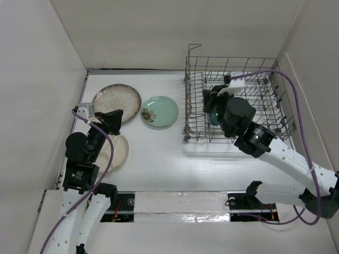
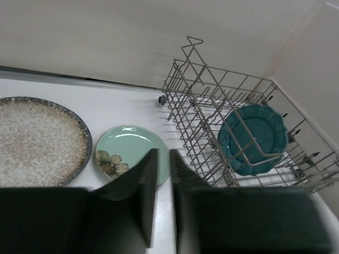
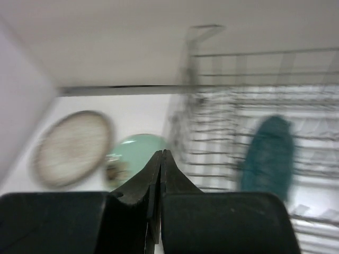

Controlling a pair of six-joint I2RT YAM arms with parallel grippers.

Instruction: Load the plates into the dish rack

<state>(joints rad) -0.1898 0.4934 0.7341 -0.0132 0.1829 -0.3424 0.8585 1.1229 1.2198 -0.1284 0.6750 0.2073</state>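
The grey wire dish rack (image 1: 254,100) stands at the back right. The dark teal scalloped plate (image 2: 254,137) stands upright between its tines, and shows blurred in the right wrist view (image 3: 267,156). The speckled beige plate (image 1: 116,100) and the mint flower plate (image 1: 160,111) lie flat on the table. The cream plate (image 1: 121,150) lies partly under my left arm. My left gripper (image 1: 114,119) hovers above the table near the mint plate (image 2: 130,151), with a narrow gap between its jaws, empty. My right gripper (image 1: 210,99) is over the rack's left part, shut and empty.
White walls close in the table at the back, left and right. The rack's tall wire sides (image 2: 190,79) rise above the plates. A white tray edge (image 1: 212,148) shows under the rack's front. The right wrist view is motion-blurred.
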